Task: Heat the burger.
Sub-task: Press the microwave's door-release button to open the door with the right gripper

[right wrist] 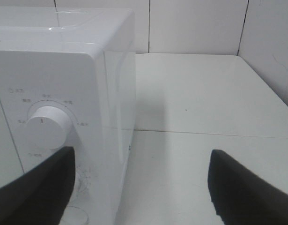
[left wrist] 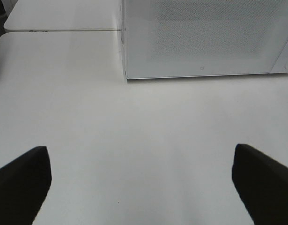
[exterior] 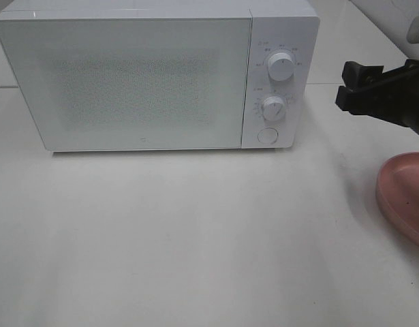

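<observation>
The burger is out of view in every frame. A white microwave [exterior: 154,75] stands at the back of the table with its door shut and two round knobs [exterior: 281,67] above a button on its right panel. My right gripper [exterior: 351,87] hangs open in the air to the right of that panel, with nothing between its fingers [right wrist: 247,187]; its wrist view looks along the microwave's right side [right wrist: 115,93]. My left gripper [left wrist: 141,180] is open over bare table, in front of the microwave door [left wrist: 204,37]. It is outside the exterior high view.
A round pink plate [exterior: 407,194] lies at the right edge of the table, partly cut off, with nothing showing on it. A tiled wall stands behind and to the right. White table surface [exterior: 195,238] spreads in front of the microwave.
</observation>
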